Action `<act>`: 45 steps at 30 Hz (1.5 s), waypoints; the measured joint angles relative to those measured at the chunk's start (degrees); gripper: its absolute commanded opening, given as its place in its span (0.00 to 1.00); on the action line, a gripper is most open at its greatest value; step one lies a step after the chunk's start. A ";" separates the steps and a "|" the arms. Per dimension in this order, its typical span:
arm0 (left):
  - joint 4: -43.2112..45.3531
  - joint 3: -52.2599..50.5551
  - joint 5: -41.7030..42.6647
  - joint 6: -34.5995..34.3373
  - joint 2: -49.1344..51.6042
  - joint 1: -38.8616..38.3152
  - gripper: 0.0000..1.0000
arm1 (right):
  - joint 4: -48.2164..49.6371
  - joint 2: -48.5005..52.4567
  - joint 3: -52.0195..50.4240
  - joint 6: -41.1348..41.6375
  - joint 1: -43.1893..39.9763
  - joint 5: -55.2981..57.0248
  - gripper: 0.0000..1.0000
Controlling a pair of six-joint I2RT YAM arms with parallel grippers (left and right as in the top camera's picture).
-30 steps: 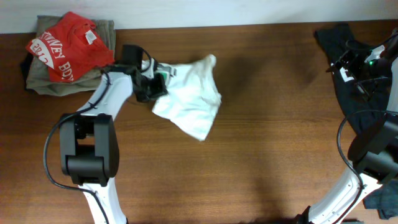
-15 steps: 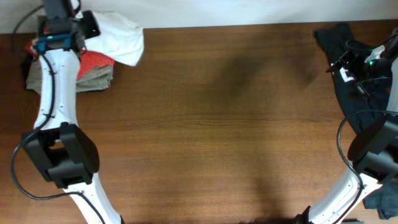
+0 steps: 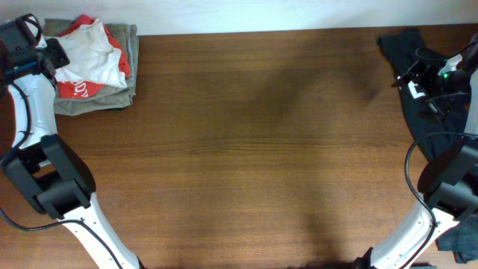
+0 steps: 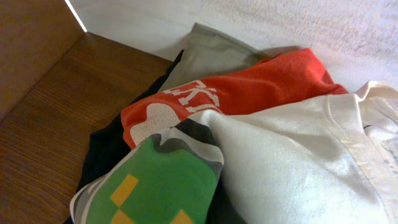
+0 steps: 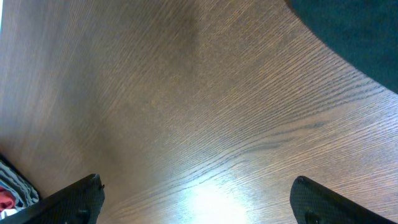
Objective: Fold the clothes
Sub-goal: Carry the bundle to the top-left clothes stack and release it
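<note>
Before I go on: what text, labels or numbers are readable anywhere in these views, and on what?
Red shirt: white lettering, partly covered by the white shirt; only fragments show, perhaps a "K", not readable.
Same lettering in the overhead view: too small to read.
Green and yellow print on the garment at the bottom of the left wrist view: a blocky graphic, no words.
Nothing else shows any text.
</note>
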 measured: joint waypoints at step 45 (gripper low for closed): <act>-43.21 21.27 11.56 -8.24 6.47 1.44 0.01 | 0.07 0.00 0.00 -0.02 0.00 0.02 0.99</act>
